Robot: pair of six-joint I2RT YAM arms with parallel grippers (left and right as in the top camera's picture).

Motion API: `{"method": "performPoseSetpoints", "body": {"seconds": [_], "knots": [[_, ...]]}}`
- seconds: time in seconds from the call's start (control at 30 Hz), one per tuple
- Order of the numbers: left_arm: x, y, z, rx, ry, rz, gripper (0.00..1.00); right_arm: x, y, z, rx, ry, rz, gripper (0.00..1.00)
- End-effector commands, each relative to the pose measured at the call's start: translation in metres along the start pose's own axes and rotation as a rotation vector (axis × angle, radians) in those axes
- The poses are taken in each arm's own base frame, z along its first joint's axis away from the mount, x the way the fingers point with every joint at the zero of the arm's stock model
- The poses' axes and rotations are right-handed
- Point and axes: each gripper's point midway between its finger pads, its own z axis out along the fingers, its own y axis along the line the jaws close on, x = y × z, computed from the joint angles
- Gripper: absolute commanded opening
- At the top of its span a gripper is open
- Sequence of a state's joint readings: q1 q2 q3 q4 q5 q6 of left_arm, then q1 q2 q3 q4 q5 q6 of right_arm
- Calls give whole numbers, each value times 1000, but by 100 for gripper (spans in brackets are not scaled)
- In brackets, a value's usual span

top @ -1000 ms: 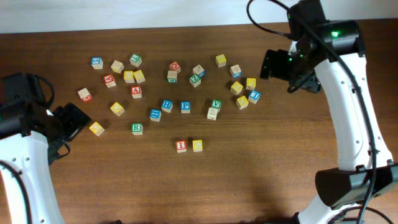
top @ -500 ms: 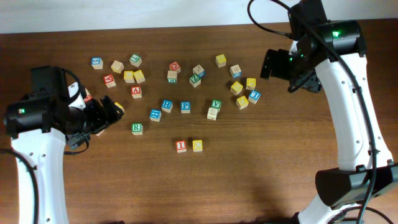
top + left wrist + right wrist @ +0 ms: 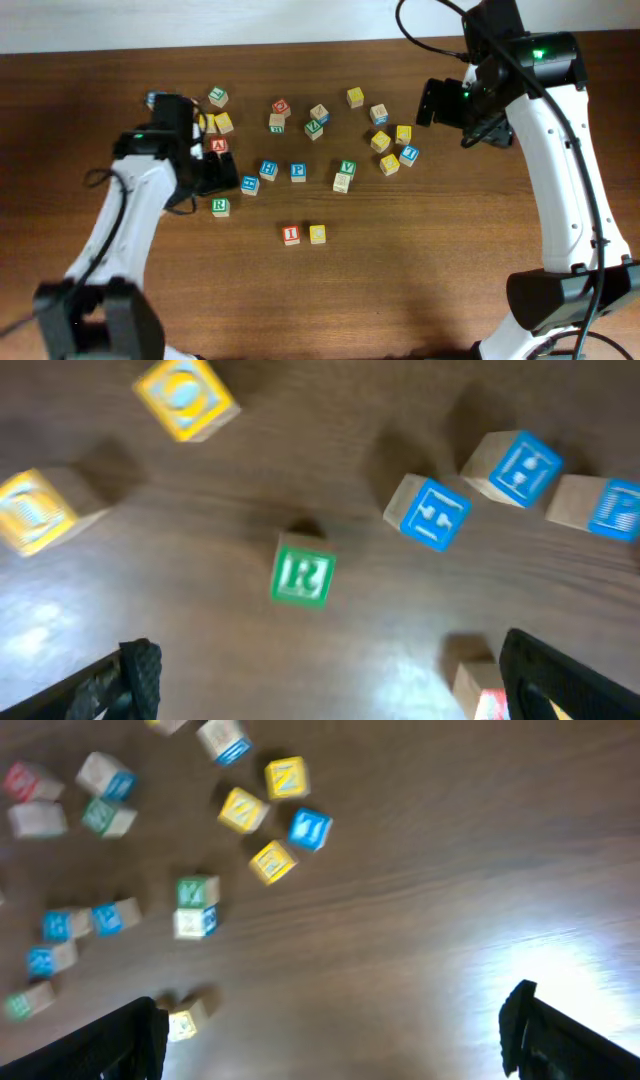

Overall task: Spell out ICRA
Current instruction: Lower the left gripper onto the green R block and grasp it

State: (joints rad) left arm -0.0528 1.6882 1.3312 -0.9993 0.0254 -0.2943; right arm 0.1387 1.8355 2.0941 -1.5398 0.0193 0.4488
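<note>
Closest to you, low in the middle of the overhead frame, the I block [image 3: 291,235] and the C block [image 3: 318,234] sit just beside each other on the wooden table [image 3: 430,300], I on the left, so that bit of the word is down. Up and to the left of them the R block [image 3: 220,207] sits on its own, green letter up, well apart from the pair. Your left gripper [image 3: 328,660] is right above it in the frame. In the left wrist view the jaws are spread wide with nothing between them, and the R shows a bit below centre, out past the fingertips, not touched. Further back, the A block [image 3: 219,146] is right at the upper edge of the left gripper, in the left-hand bunch just below two yellow blocks [image 3: 215,123]. Mid-frame you've got a little row of blue-lettered blocks [image 3: 283,171], then the loose scatter behind it. Farthest off, upper right, your right gripper [image 3: 335,1015] hangs over the table beside the clump of yellow and blue blocks [image 3: 395,145]. The right wrist view shows its jaws wide too, gripping nothing.
</note>
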Motion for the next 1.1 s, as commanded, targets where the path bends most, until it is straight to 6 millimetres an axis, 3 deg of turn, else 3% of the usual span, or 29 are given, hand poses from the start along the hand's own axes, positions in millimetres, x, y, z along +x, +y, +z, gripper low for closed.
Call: {"method": "performPoseSetpoints", "body": {"seconds": [0.0,0.13,0.2,0.33,0.37,0.5,0.53,0.67,0.73,0.8,0.87,0.93,1.07], "knots": [[10,-4,40,-71,81,59,99,-11,-21,1,123,-57,2,98],[3,10,68,-189,86,169,91,-13,-24,0,140,-65,2,98],[5,10,76,-189,107,203,76,-13,-24,0,140,-65,2,98],[13,2,93,-139,154,200,66,-14,-23,0,137,-72,3,98],[16,3,98,-143,172,200,58,-14,-23,0,138,-71,3,98],[17,4,102,-145,178,200,56,-14,-23,0,137,-72,3,98],[17,4,102,-146,181,200,47,-14,-23,0,137,-72,3,98],[21,5,101,-150,196,200,31,-14,-23,0,137,-72,3,98],[24,6,100,-153,209,200,33,-14,-23,0,137,-72,3,98],[25,7,100,-155,215,200,44,-14,-23,0,137,-71,3,98],[28,8,99,-158,227,201,48,-14,-23,0,137,-71,3,98],[28,8,99,-157,226,201,36,-14,-23,0,137,-71,3,98],[28,8,99,-157,226,201,25,-14,-23,0,137,-71,3,98]]}}
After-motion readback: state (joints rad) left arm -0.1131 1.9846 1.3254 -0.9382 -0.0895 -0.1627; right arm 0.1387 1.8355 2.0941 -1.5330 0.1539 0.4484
